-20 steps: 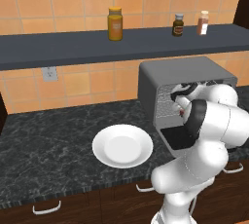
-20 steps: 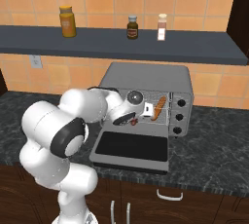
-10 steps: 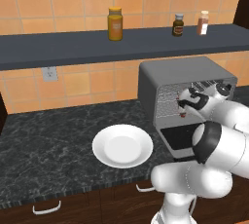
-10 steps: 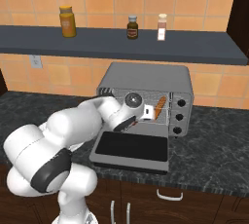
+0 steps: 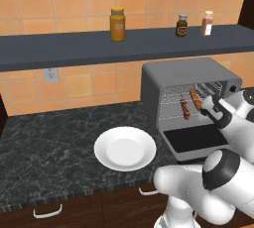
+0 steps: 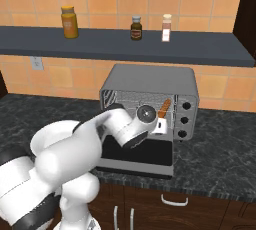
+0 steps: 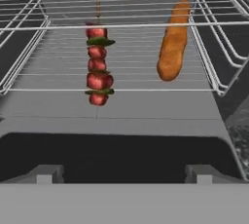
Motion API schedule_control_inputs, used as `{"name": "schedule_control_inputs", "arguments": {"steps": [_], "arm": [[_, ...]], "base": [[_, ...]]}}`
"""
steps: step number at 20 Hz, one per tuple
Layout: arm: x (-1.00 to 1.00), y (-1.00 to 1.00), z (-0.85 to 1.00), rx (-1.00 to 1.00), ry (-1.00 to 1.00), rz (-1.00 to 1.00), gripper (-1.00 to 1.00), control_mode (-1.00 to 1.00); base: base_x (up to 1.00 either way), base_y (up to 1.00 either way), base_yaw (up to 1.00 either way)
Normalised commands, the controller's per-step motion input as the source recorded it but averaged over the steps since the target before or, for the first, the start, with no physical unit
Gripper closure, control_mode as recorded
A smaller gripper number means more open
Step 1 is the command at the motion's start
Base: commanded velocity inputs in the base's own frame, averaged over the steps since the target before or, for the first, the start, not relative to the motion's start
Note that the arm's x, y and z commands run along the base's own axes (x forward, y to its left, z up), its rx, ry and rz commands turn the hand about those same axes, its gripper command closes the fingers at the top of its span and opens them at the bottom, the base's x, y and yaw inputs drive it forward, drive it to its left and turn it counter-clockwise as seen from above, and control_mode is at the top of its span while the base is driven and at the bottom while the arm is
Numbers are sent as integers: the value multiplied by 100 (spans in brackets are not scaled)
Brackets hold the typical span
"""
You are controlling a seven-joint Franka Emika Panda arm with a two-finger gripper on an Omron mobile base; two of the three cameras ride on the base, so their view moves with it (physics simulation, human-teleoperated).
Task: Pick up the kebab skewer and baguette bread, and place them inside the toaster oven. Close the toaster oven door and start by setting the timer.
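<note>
Hand view, fingers (image 7: pixel 124 174) spread, facing toaster oven (image 7: pixel 121 121)

A: Any readable text, brands, numbers?
B: None. Jar (image 5: pixel 117 24) and 2 bottles (image 5: pixel 182 25) on the shelf (image 5: pixel 74 48) have labels, too small and blurry to read.
A: Toaster oven (image 6: pixel 150 81) knobs (image 6: pixel 184 120)?
B: No legible markings.

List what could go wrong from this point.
1. The kebab skewer lies near the wire rack's front edge; lifting the toaster oven door might jolt it.
2. The open gripper sits just before the toaster oven mouth over the lowered door, and may catch the rack when withdrawing.
</note>
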Motion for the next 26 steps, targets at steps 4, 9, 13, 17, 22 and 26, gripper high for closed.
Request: {"name": "schedule_control_inputs", "arguments": {"steps": [4,9,13,17,22,26], "arm": [[-40,-19,0,0,0,0,-100,-100],[-37,-22,-2,1,0,0,-100,-100],[-31,-21,-32,0,-10,0,-100,-100],[-17,-4,-36,0,-12,0,-100,-100],[-38,-27,-41,1,-17,0,-100,-100],[-40,-17,-28,0,-17,0,-100,-100]], "base": [[0,0,0],[0,0,0],[0,0,0],[0,0,0],[0,0,0],[0,0,0]]}}
